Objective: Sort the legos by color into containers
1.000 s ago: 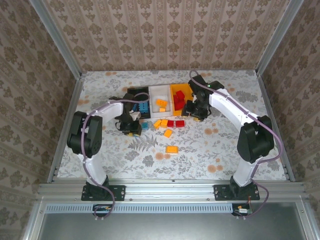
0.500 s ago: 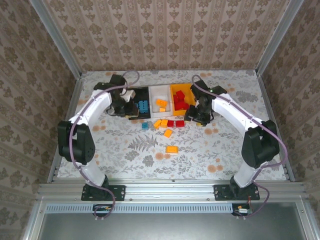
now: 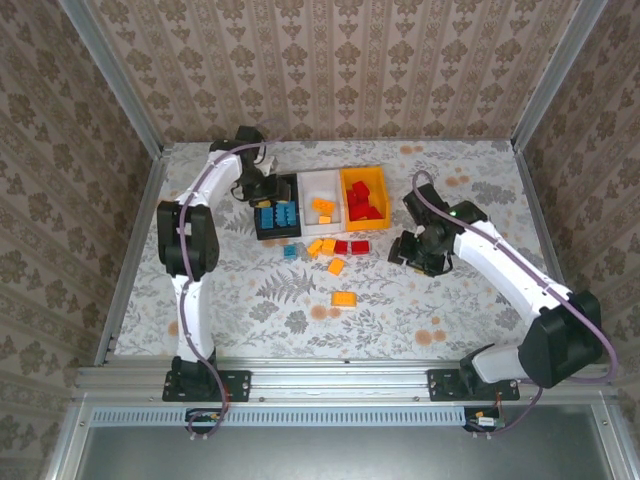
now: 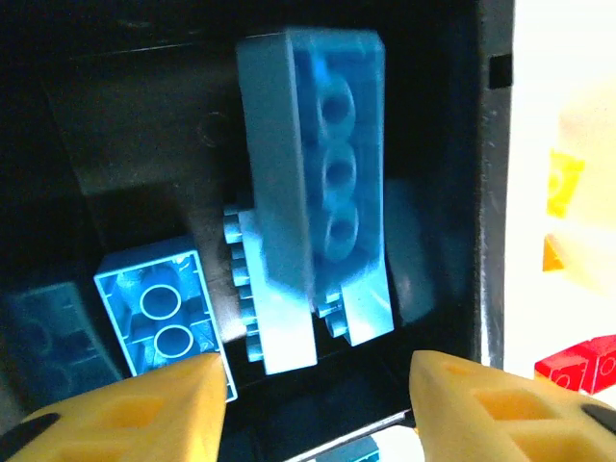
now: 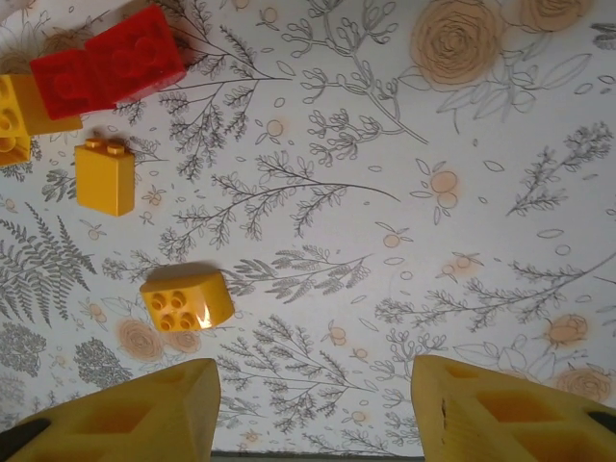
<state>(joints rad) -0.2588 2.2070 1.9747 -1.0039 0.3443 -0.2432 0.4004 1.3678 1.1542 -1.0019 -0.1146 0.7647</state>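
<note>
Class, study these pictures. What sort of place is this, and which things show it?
Probably a robot test cell, not a home: a left arm and right arm bolted to a metal rail, wallpapered panels boxing in the table, and a row of bins holding colour-sorted bricks.

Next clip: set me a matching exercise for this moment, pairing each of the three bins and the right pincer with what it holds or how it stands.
Column one:
1. black bin
2. white bin
3. orange-yellow bin
4. right pincer

Column two:
A. red bricks
B. open, above the table
C. blue bricks
D. orange bricks

Pairs: 1-C, 2-D, 3-A, 4-B
</note>
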